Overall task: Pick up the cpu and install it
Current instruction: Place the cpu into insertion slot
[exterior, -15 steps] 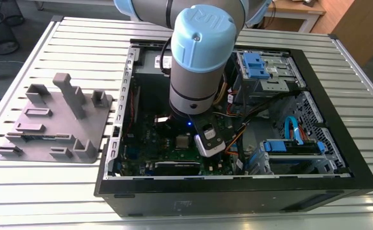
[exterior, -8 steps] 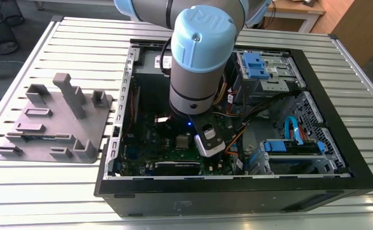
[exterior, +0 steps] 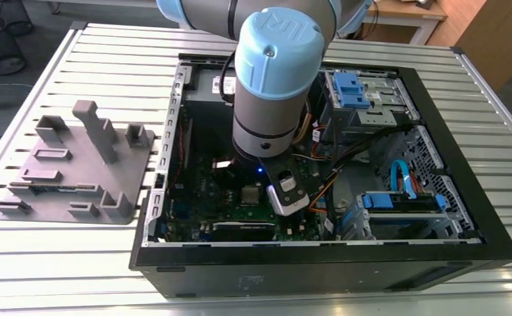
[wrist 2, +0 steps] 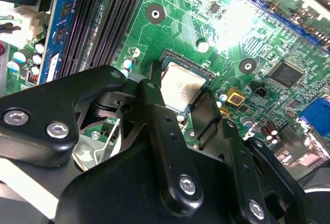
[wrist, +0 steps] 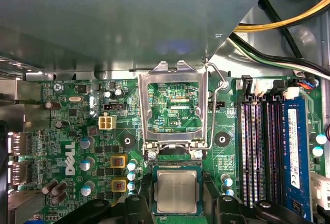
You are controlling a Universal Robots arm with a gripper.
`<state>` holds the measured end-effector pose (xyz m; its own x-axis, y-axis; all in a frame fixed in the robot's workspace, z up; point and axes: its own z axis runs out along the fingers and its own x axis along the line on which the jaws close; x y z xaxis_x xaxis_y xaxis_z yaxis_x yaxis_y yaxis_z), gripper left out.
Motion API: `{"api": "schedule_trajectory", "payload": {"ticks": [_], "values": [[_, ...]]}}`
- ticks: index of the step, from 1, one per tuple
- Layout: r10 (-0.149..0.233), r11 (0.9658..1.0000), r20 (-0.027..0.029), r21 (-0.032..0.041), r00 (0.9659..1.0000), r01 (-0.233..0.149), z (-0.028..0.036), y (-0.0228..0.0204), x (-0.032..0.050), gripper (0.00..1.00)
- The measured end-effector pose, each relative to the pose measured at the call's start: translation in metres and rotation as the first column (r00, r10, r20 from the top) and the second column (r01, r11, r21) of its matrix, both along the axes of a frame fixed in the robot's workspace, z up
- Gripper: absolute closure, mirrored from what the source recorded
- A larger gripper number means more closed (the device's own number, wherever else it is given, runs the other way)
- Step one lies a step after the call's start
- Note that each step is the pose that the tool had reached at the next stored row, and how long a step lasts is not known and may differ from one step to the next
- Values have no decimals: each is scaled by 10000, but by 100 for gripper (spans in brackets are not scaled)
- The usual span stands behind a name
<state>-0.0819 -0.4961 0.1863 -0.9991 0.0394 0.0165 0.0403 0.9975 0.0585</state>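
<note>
A slatted metal table (exterior: 63, 263) carries an open desktop computer case (exterior: 466, 250), lying on its side and taking up most of the table towards the exterior view's right. The robot arm (exterior: 278, 79) reaches straight down into the case over its middle. Near the table's edge on the exterior view's left stands a grey plastic holder (exterior: 72, 171), well apart from the arm.

Inside the case lies the green motherboard (wrist: 67, 131), with a row of memory slots (wrist: 258, 146) along one side. Near the board's middle, the socket's metal load plate (wrist: 146, 110) is swung open, clear of the socket, and its wire lever (wrist: 219, 92) is up.

The cpu (wrist: 177, 192) lies flat and square within the socket frame (wrist: 177, 166), silver top showing, in both wrist views. The gripper (wrist 2: 180, 92) is right over it, straddling the chip. Whether it clamps the cpu or has let go, I cannot tell.

The step in hand looks like the placing itself: pickup is done, the chip is at or in its seat, and the plate and lever are not yet closed. Any move here calls for a straight, level path, since a tilt or sideways drag could unseat the chip.
</note>
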Motion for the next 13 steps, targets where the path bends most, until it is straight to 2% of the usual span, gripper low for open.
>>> {"api": "schedule_trajectory", "payload": {"ticks": [11, 12, 13], "values": [[-1, 10000, 2, 6, 10000, 1, -4, 1, 0, 52], [-1, 10000, 3, 5, 10000, 1, -4, 1, 0, 46], [-1, 10000, 2, 4, 10000, 1, -3, 1, 0, 46]]}}
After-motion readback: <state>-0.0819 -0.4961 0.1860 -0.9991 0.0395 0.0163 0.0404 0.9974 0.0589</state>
